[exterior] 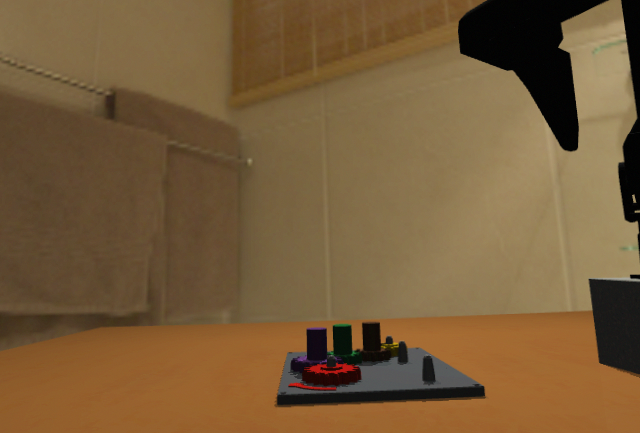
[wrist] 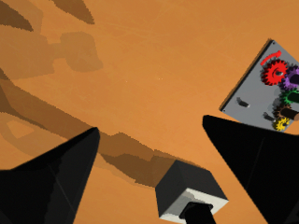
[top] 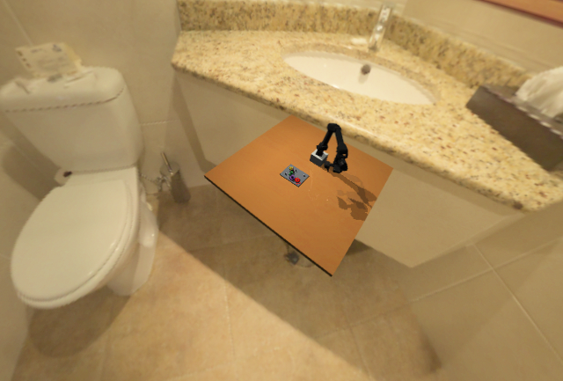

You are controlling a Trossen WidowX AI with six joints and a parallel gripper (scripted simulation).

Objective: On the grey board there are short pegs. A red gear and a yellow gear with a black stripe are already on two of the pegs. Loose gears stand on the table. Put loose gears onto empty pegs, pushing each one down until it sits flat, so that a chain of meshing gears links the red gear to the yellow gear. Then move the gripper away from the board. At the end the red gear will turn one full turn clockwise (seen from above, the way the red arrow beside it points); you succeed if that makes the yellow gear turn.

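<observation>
While the black two-fingered gripper [wrist: 151, 126] hung well apart from the flat grey board [top: 300, 175] [exterior: 382, 377] [wrist: 247, 88], its fingers stood wide apart with nothing between. Board lay on the orange-brown wooden table [top: 281, 213] [exterior: 155, 376] [wrist: 140, 56]. On it, a toothed red gear [top: 297, 180] [exterior: 331, 374] [wrist: 275, 72], a purple gear with a tall knob [top: 292, 178] [exterior: 316, 345] [wrist: 291, 78], a green knobbed gear [top: 291, 172] [exterior: 342, 343] [wrist: 291, 97], a brown knobbed gear [exterior: 371, 343] [wrist: 286, 112] and the small yellow gear [exterior: 391, 349] [wrist: 281, 124] ran in a row. Two bare grey pegs [exterior: 428, 369] [wrist: 243, 102] showed in exterior view.

Purple gear [exterior: 316, 345] noted at eleven o'clock of red gear [exterior: 331, 374] on grey board [exterior: 382, 384]; contact apparently present, partly hidden
</observation>
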